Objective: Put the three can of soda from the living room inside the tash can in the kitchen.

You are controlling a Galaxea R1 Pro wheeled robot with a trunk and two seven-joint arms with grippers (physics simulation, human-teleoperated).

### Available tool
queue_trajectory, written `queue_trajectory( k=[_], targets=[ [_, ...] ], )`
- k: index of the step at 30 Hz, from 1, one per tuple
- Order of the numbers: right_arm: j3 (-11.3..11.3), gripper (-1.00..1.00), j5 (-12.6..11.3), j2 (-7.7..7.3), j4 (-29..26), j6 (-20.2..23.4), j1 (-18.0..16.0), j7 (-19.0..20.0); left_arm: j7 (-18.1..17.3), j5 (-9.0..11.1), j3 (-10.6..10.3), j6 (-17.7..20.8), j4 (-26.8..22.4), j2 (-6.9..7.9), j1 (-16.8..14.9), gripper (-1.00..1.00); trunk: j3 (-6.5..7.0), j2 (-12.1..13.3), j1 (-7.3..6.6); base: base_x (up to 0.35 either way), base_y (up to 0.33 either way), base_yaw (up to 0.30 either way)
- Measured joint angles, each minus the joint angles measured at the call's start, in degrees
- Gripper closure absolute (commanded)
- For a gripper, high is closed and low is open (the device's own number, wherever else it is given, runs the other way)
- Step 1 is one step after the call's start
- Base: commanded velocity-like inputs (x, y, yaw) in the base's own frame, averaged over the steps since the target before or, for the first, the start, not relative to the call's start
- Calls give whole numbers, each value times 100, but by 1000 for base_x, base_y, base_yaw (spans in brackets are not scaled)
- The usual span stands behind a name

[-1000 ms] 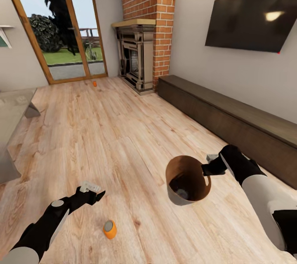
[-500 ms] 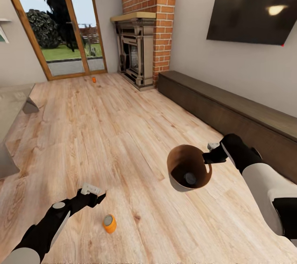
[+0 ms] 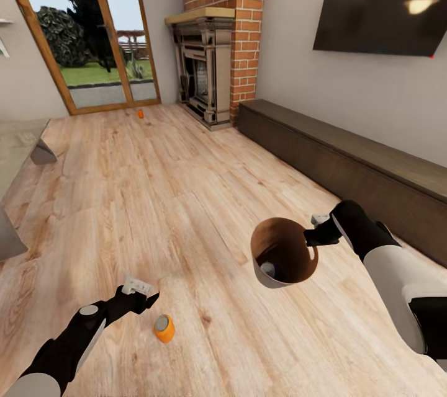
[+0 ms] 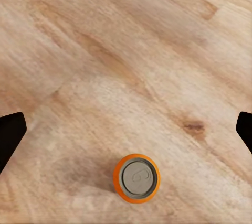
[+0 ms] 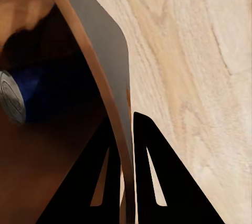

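Can (image 3: 164, 328) lower left, light, rigid, slick: take by sides; left gripper (image 3: 138, 295) wide open, empty; right gripper (image 3: 310, 238) pinching bin (image 3: 273, 279) rim.

Reaching forward low at the left with the left gripper (image 3: 141, 295), fingers (image 4: 10, 135) spread wide apart. Extending the right arm inward from the right, right gripper (image 3: 310, 242) clamping both fingers (image 5: 152, 177) closed on the tash can (image 3: 264, 276) rim, holding it up.
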Motion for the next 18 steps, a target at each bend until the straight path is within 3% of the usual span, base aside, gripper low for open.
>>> queue_trajectory(
  k=[18],
  targets=[
    [8,100,-18,1,34,5,-316,2,-25,-3,-17,-1,112,-87,0,-100,-467,-722,396,0,0,0]
  ],
)
